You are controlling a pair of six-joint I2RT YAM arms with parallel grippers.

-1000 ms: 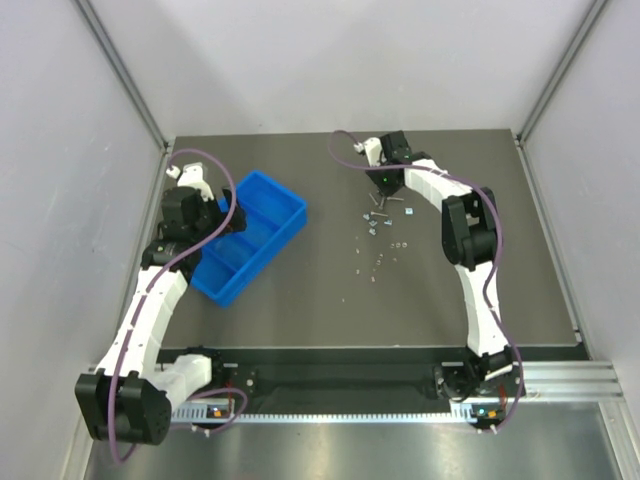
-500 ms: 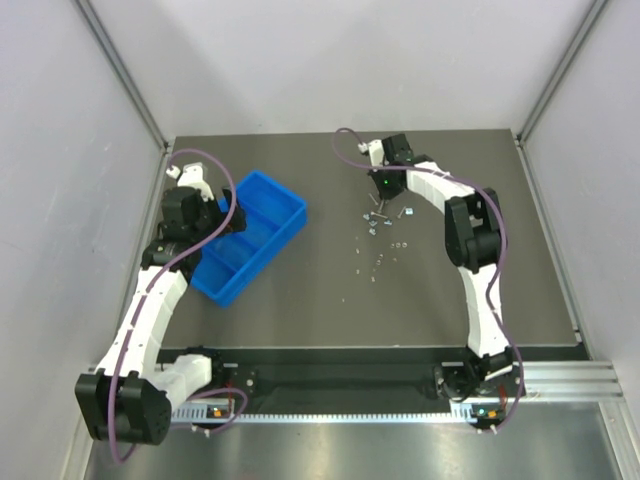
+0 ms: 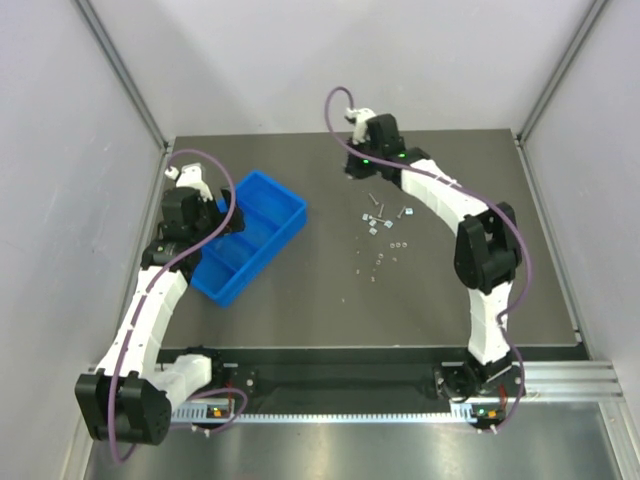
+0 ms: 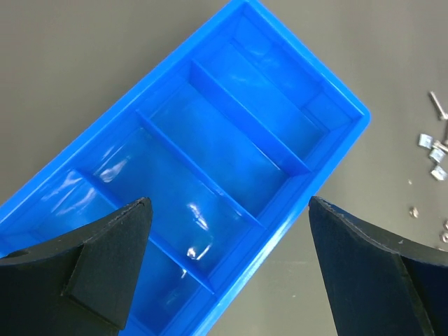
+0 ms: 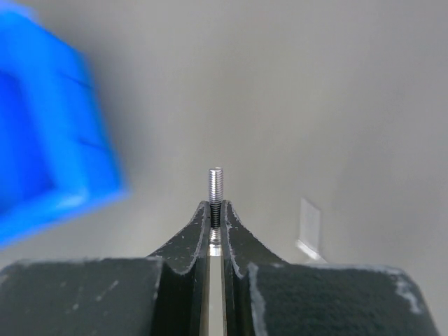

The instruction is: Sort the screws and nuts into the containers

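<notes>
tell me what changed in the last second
The right gripper shut on a screw from the pile and carried it off, farther back and left, toward the tray. The left gripper stayed open over the tray; the tray and the remaining pile did not move.

We see soft, even light, with faint shadows around the blue tray (image 3: 265, 225). Glare streaks its floor in the left wrist view. The right wrist view blurs it, while the screw (image 5: 215, 185) is sharp.
</notes>
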